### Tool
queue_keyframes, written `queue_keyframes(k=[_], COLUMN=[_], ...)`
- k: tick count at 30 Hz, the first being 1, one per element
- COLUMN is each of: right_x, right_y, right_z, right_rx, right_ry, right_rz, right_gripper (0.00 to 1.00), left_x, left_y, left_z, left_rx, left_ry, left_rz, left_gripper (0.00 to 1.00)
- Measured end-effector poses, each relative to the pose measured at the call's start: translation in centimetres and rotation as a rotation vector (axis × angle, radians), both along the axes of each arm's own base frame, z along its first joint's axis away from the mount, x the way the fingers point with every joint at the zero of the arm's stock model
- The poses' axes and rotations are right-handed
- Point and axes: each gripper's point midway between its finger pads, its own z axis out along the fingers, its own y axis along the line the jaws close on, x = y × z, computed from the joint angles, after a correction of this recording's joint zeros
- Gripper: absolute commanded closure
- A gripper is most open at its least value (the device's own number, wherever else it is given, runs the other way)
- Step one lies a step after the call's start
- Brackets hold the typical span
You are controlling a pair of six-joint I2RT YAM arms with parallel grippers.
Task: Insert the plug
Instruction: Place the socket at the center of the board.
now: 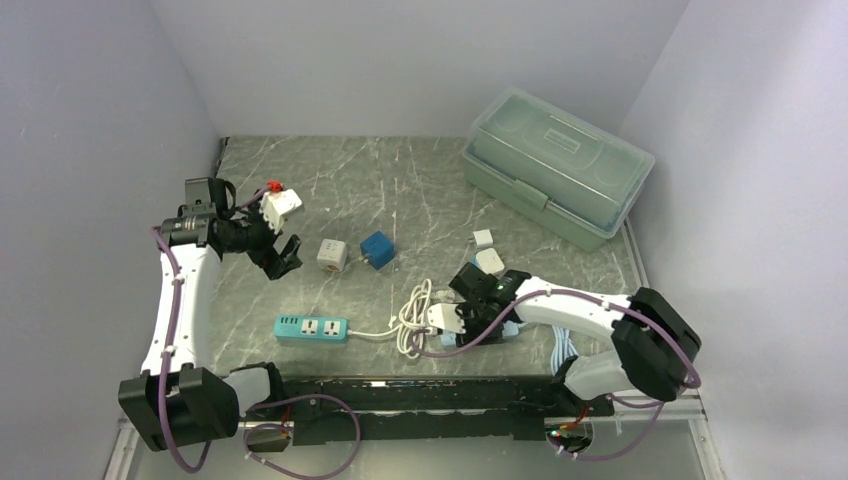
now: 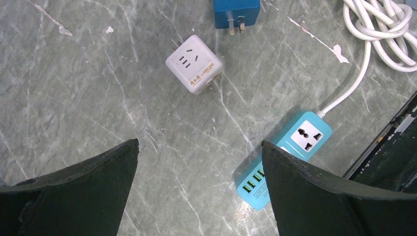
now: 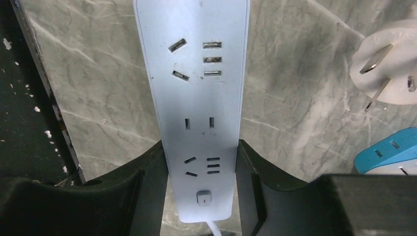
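Observation:
My right gripper (image 3: 201,147) is shut on the switch end of a white power strip (image 3: 196,73), one finger pressed on each long side. The strip's sockets face up and it reaches away over the marble. In the top view this gripper (image 1: 466,312) is low at centre right with the strip (image 1: 440,317) in it. A white three-pin plug (image 3: 386,66) lies to the strip's right, pins up. My left gripper (image 2: 199,145) hangs open above bare marble, left of a teal power strip (image 2: 285,157); the top view shows it (image 1: 283,258) raised at the left.
A white cube adapter (image 2: 194,64) and a blue cube plug (image 2: 236,12) lie beyond the left gripper. A coiled white cable (image 1: 413,318) runs from the teal strip (image 1: 312,329). A pale green toolbox (image 1: 555,165) stands at the back right. A black rail (image 1: 420,395) borders the near edge.

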Motion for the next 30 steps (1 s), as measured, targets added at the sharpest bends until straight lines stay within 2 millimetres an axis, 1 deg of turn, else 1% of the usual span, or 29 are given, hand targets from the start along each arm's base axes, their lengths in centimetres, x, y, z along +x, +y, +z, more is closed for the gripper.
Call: queue_keyframes(k=[1, 2, 3, 5, 8, 10, 12, 14, 16, 18, 21, 23, 24, 25, 26, 27, 29, 30], right_x=[0.2, 0.4, 0.6, 0.6, 0.7, 0.7, 0.9, 1.7, 2.6, 3.7, 6.3, 8.5, 9.7, 10.9, 11.8, 12.1, 12.0, 11.8], right_y=[0.0, 0.1, 0.2, -0.1, -0.2, -0.2, 0.2, 0.6, 1.0, 1.1, 0.2, -1.1, -2.2, -3.8, -5.5, -6.9, -9.2, -10.4], right_z=[-0.2, -0.2, -0.2, -0.5, -0.3, 0.1, 1.1, 3.0, 5.5, 8.4, 14.1, 17.1, 18.2, 19.0, 19.0, 18.5, 16.7, 15.4], right_rx=[-0.015, -0.026, -0.033, -0.054, -0.054, -0.045, -0.011, 0.064, 0.165, 0.267, 0.444, 0.555, 0.604, 0.642, 0.656, 0.644, 0.581, 0.536], right_ry=[0.002, 0.005, 0.002, 0.008, 0.005, 0.008, 0.003, -0.026, -0.066, -0.125, -0.221, -0.224, -0.226, -0.227, -0.233, -0.225, -0.193, -0.173], right_rz=[-0.015, -0.025, -0.049, -0.095, -0.155, -0.209, -0.262, -0.335, -0.407, -0.515, -0.844, -1.066, -1.185, -1.315, -1.442, -1.551, -1.742, -1.838], right_gripper=[0.28, 0.04, 0.01, 0.00, 0.00, 0.00, 0.00, 0.00, 0.00, 0.00, 0.00, 0.00, 0.00, 0.00, 0.00, 0.00, 0.00, 0.00], left_x=[0.1, 0.1, 0.1, 0.1, 0.1, 0.2, 0.4, 0.6, 0.8, 0.8, 0.8, 0.8, 0.8, 0.9, 0.9, 1.0, 1.2, 1.3], left_y=[0.0, 0.0, 0.0, 0.0, 0.0, 0.0, 0.0, 0.0, 0.0, -0.1, -0.2, -0.3, -0.4, -0.4, -0.4, -0.5, -0.5, -0.6], left_z=[0.0, 0.1, 0.1, 0.2, 0.1, 0.2, 0.3, 0.5, 0.6, 0.6, 0.7, 0.8, 0.8, 0.8, 0.8, 0.8, 0.8, 0.8], left_rx=[0.000, 0.001, 0.001, 0.001, 0.001, 0.000, -0.002, -0.005, -0.008, -0.010, -0.018, -0.024, -0.027, -0.029, -0.031, -0.033, -0.040, -0.044], left_ry=[-0.002, -0.003, -0.004, -0.005, -0.004, -0.003, -0.004, -0.006, -0.009, -0.010, -0.011, -0.013, -0.012, -0.012, -0.011, -0.010, -0.006, -0.007], left_rz=[0.000, 0.000, 0.000, 0.000, 0.000, -0.001, -0.001, -0.003, -0.005, -0.007, -0.012, -0.015, -0.017, -0.018, -0.019, -0.020, -0.022, -0.023], left_gripper=[0.00, 0.00, 0.00, 0.00, 0.00, 0.00, 0.00, 0.00, 0.00, 0.00, 0.00, 0.00, 0.00, 0.00, 0.00, 0.00, 0.00, 0.00])
